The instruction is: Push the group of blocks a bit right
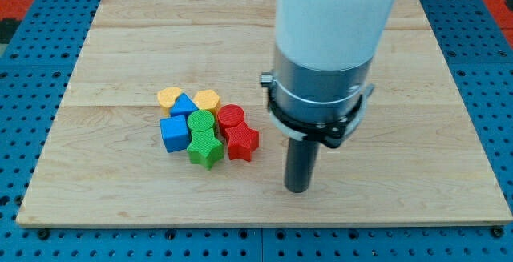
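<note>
A tight group of blocks lies on the wooden board (112, 190), left of centre. It holds a yellow heart-like block (169, 96), a blue triangular block (184, 106), a yellow hexagonal block (208, 99), a blue cube (173, 133), a green cylinder (201, 122), a green star block (205, 149), a red cylinder (232, 117) and a red star block (242, 142). My tip (298, 188) rests on the board to the right of the group and slightly lower in the view, apart from the red star block.
The arm's white and grey body (329, 46) covers the board's upper middle. The board lies on a blue pegboard surface (24, 70), with red showing at the view's top corners.
</note>
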Controlling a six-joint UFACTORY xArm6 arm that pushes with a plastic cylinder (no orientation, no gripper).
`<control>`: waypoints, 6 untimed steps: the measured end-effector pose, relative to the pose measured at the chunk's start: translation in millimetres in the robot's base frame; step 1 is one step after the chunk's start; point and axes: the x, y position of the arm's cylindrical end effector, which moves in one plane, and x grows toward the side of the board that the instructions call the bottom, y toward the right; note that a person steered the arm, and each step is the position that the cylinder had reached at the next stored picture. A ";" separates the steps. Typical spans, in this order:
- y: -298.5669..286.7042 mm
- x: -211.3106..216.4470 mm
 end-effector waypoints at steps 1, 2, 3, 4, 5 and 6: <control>-28.2 0.0; -73.9 9.9; -173.4 -9.5; -197.0 -80.9; -165.8 -109.3; -107.6 -109.1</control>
